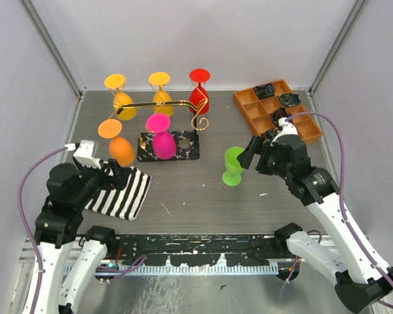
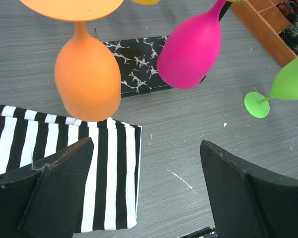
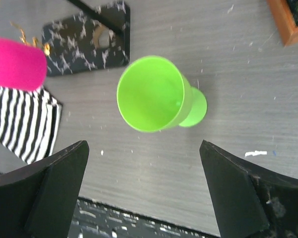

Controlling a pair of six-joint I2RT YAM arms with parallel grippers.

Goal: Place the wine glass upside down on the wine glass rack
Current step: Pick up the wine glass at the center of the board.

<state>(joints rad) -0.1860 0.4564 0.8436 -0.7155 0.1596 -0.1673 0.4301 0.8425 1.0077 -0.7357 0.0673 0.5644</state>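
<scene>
A green wine glass stands upright on the grey table, right of the rack; it also shows in the right wrist view and the left wrist view. The gold wine glass rack on its black-and-white marbled base holds several glasses upside down: orange, pink, yellow ones and a red one. My right gripper is open, just right of and above the green glass, not touching it. My left gripper is open and empty over the striped cloth.
A black-and-white striped cloth lies folded at the front left. An orange compartment tray with dark items sits at the back right. Grey walls enclose the table on the left, back and right.
</scene>
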